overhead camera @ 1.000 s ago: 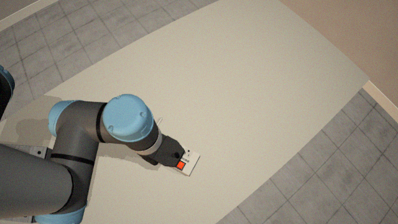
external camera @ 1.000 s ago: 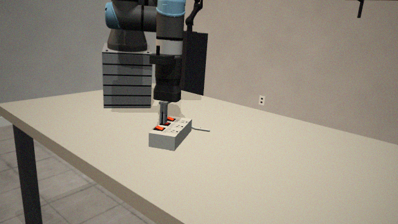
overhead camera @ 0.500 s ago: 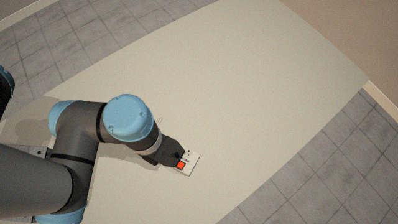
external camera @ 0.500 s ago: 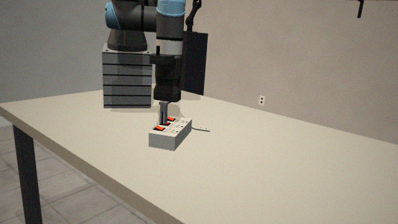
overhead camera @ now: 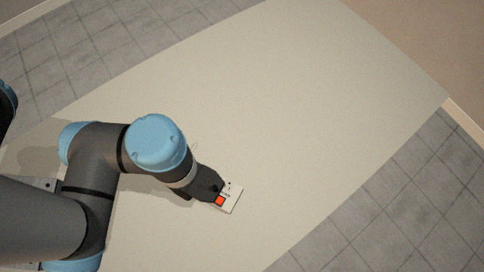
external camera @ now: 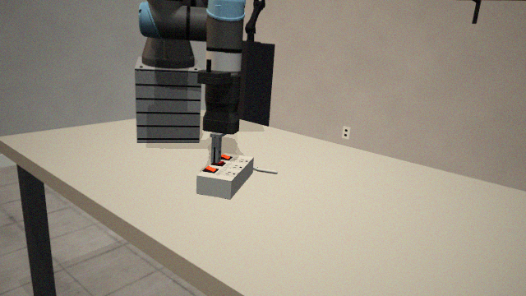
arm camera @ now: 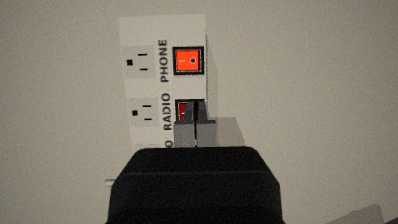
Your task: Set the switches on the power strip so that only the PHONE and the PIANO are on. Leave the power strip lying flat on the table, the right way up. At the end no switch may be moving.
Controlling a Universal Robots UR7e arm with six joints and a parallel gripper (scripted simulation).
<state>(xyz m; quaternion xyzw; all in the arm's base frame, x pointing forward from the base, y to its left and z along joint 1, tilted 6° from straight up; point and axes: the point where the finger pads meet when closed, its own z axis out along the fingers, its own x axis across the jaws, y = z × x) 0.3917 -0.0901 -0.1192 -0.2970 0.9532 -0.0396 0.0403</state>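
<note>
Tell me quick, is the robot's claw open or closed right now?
Gripper: closed, holding nothing; its shut fingers point down at the RADIO switch on the power strip.

I see a white strip (arm camera: 150,55) with black lettering and bright orange-red switches (arm camera: 188,60) in black frames, on a plain beige table (overhead camera: 302,113). My arm (overhead camera: 94,151) is dark grey with light blue caps (overhead camera: 155,141), and the gripper (arm camera: 195,131) has a black body with grey fingers. The floor (overhead camera: 416,208) is grey tile with a darker grid; the pedestal (external camera: 168,107) is grey with dark horizontal stripes.
</note>
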